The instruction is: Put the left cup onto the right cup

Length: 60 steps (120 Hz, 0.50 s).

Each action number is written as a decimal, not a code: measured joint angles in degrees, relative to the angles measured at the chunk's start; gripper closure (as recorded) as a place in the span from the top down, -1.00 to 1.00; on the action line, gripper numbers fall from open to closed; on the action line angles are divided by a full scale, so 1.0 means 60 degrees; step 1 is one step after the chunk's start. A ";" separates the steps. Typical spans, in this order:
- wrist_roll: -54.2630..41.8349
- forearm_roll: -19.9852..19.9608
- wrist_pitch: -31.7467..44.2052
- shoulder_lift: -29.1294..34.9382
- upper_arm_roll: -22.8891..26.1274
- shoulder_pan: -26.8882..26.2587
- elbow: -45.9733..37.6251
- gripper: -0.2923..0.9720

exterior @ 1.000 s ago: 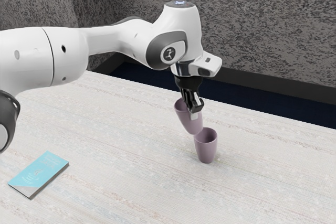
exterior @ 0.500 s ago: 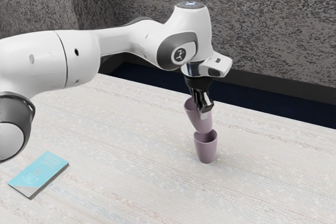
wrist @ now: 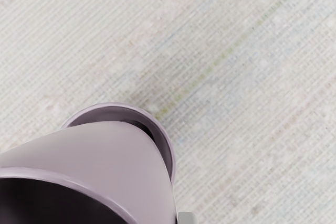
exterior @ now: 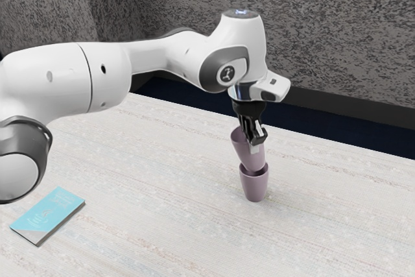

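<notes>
The mauve tapered plastic cup (exterior: 244,150) hangs from the black two-finger claw (exterior: 257,139), whose fingers are clamped on the cup's wall at its rim on the side toward the exterior view's right. The cup sits directly below the claw, and its narrow base meets the mouth of the matching mauve cup (exterior: 253,186), which stands upright on the pale woven-textured bench (exterior: 130,180). The held cup's long axis is not quite vertical: its rim leans toward the exterior view's left while its base points down into the lower cup.

In the wrist view the held cup (wrist: 94,156) covers most of the lower cup's opening, leaving an arc of that rim (wrist: 166,145) showing beyond it. Nothing can be seen inside either cup. I judge the nesting nearly done; lowering straight down while righting the tilt seems called for.
</notes>
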<state>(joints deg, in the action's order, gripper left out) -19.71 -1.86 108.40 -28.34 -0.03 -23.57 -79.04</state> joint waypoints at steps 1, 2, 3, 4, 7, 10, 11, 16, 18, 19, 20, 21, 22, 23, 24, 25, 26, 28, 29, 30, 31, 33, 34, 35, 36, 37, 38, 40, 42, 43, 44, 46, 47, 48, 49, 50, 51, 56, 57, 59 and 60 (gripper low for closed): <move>-0.0001 0.0000 0.0001 -0.0008 0.0001 0.0000 0.0000 -0.70; -0.0002 -0.0001 0.0002 -0.0014 0.0002 0.0001 0.0000 -0.70; -0.0002 -0.0001 0.0003 -0.0020 0.0003 0.0002 0.0000 -0.70; -0.0003 -0.0003 0.0003 -0.0027 0.0004 0.0005 0.0000 -0.70; -0.0005 -0.0006 0.0005 -0.0043 0.0005 0.0010 0.0000 -0.70; -0.0007 -0.0009 0.0008 -0.0053 0.0006 0.0013 0.0000 -0.70; -0.0008 -0.0010 0.0008 -0.0057 0.0006 0.0014 0.0000 -0.70; -0.0011 -0.0013 0.0012 -0.0084 0.0007 0.0016 0.0000 -0.70; -0.0012 -0.0014 0.0013 -0.0099 0.0007 0.0020 0.0000 -0.70; -0.0013 -0.0015 0.0015 -0.0107 0.0007 0.0022 0.0000 -0.70; -0.0013 -0.0015 0.0016 -0.0114 0.0007 0.0023 0.0000 -0.70; -0.0014 -0.0016 0.0017 -0.0121 0.0007 0.0025 0.0000 -0.70; -0.0015 -0.0016 0.0018 -0.0126 0.0007 0.0026 0.0000 -0.70; -0.0015 -0.0017 0.0019 -0.0130 0.0007 0.0027 0.0000 -0.70; -0.0016 -0.0017 0.0020 -0.0134 0.0007 0.0028 0.0000 -0.70; -0.0016 -0.0017 0.0021 -0.0138 0.0007 0.0028 0.0000 -0.70; -0.0017 -0.0018 0.0022 -0.0140 0.0007 0.0029 0.0000 -0.70; -0.0018 -0.0018 0.0024 -0.0145 0.0007 0.0030 0.0000 -0.70; -0.0018 -0.0019 0.0026 -0.0147 0.0007 0.0030 0.0000 -0.70; -0.0019 -0.0020 0.0028 -0.0148 0.0007 0.0031 0.0000 -0.70; -0.0019 -0.0022 0.0029 -0.0151 0.0007 0.0031 0.0000 -0.70; -0.0020 -0.0023 0.0033 -0.0160 0.0007 0.0031 0.0000 -0.70; -0.0020 -0.0024 0.0034 -0.0166 0.0007 0.0032 0.0000 -0.70; -0.0020 -0.0025 0.0036 -0.0171 0.0007 0.0032 0.0000 -0.70; -0.0020 -0.0026 0.0039 -0.0177 0.0007 0.0032 0.0000 -0.70; -0.0021 -0.0026 0.0042 -0.0183 0.0007 0.0032 0.0000 -0.70; -0.0021 -0.0027 0.0045 -0.0188 0.0007 0.0032 0.0000 -0.70; -0.0022 -0.0028 0.0051 -0.0195 0.0007 0.0032 0.0000 -0.70; -0.0022 -0.0029 0.0056 -0.0201 0.0007 0.0032 0.0000 -0.70; -0.0022 -0.0030 0.0058 -0.0203 0.0007 0.0032 0.0000 -0.70; -0.0023 -0.0030 0.0061 -0.0205 0.0007 0.0032 0.0000 -0.70; -0.0023 -0.0029 0.0067 -0.0208 0.0007 0.0032 0.0000 -0.70; -0.0023 -0.0030 0.0069 -0.0209 0.0007 0.0032 0.0000 -0.69; -0.0024 -0.0031 0.0071 -0.0210 0.0007 0.0032 0.0000 -0.68; -0.0025 -0.0033 0.0072 -0.0211 0.0007 0.0032 0.0000 -0.67; -0.0026 -0.0035 0.0073 -0.0211 0.0007 0.0032 0.0000 -0.65; -0.0028 -0.0039 0.0073 -0.0212 0.0007 0.0032 0.0000 -0.63; -0.0036 -0.0058 0.0077 -0.0214 0.0006 0.0032 0.0001 -0.49; -0.0037 -0.0061 0.0078 -0.0214 0.0006 0.0031 0.0001 -0.46; -0.0041 -0.0067 0.0079 -0.0215 0.0006 0.0031 0.0001 -0.40; -0.0042 -0.0070 0.0081 -0.0215 0.0005 0.0029 0.0001 -0.37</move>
<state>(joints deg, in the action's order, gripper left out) -19.96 -2.28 108.89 -29.63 0.00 -23.40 -79.04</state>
